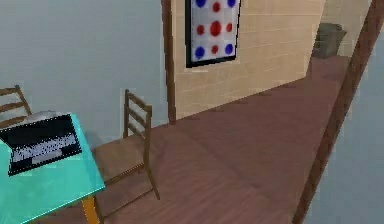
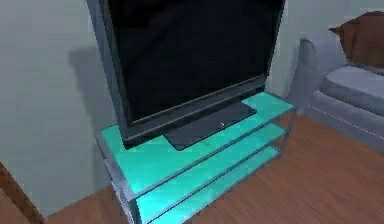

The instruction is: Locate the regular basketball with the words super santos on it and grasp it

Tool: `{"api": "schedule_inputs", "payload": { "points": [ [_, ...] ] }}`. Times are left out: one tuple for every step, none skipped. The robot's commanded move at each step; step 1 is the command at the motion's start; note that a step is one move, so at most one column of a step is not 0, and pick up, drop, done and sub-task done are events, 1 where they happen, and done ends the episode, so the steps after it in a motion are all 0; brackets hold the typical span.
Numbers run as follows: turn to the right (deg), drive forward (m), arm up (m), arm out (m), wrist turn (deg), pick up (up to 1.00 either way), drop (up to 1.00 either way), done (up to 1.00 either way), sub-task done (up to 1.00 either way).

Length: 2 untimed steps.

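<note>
Which way the basketball lies from the fingers, and the fingers' state, I cannot tell; the brown wooden floor (image 1: 250, 130) leads toward 1 o'clock past the dotted white picture (image 1: 213, 30).

In the forward view, a reddish wooden floor (image 1: 240, 140) runs toward one o'clock past a tan wall (image 1: 275, 40) bearing a picture (image 1: 213, 30) of red and blue dots. At eight o'clock stands a turquoise worktop (image 1: 85, 175) carrying a laptop (image 1: 42, 142), with a wooden chair (image 1: 132, 140) just beside it at its three o'clock. In the arm side view, a dark television (image 2: 190, 55) sits on a turquoise shelved stand (image 2: 255, 110) against a pale wall (image 2: 50, 70); a grey sofa (image 2: 350, 90) lies at three o'clock.
</note>
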Motion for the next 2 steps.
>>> {"api": "schedule_inputs", "payload": {
  "points": [
    [42.0, 0.0, 0.0, 0.0, 0.0, 0.0, 0.0, 0.0, 0.0],
    [3.0, 0.0, 0.0, 0.0, 0.0, 0.0, 0.0, 0.0, 0.0]
  ]
}}
